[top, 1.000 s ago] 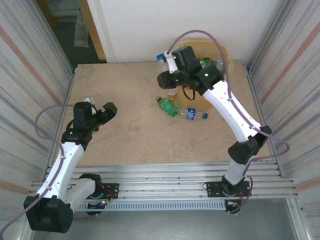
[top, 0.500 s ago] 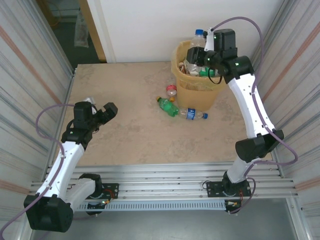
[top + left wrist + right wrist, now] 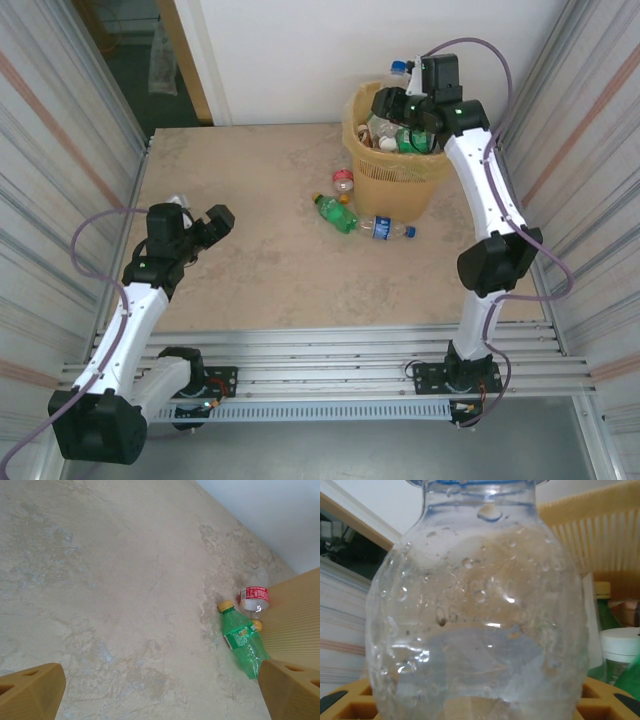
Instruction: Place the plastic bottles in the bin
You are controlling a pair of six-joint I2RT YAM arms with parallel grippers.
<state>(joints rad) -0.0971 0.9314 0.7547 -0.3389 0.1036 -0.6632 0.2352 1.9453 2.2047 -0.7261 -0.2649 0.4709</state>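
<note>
Top external view, upper right: the right fingers (image 3: 355,707) grasp a clear bottle (image 3: 399,70) over the well-filled bin (image 3: 385,195). On the table (image 3: 250,200), mid-frame, lie a green bottle (image 3: 336,213), a red-labelled bottle (image 3: 343,181) and a blue-labelled bottle (image 3: 386,228), not yet binned. The left fingers (image 3: 30,692) are released, empty.

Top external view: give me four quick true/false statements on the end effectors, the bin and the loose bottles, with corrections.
1. The right end effector holds a clear bottle above the bin. True.
2. The left end effector is shut on a green bottle. False: it is open and holds nothing; the green bottle lies on the table beside the bin.
3. Three bottles lie on the table next to the bin. True: the green bottle, a blue-labelled bottle and a red-labelled bottle.
4. The bin lies tipped on its side. False: it stands upright with several bottles inside.
</note>
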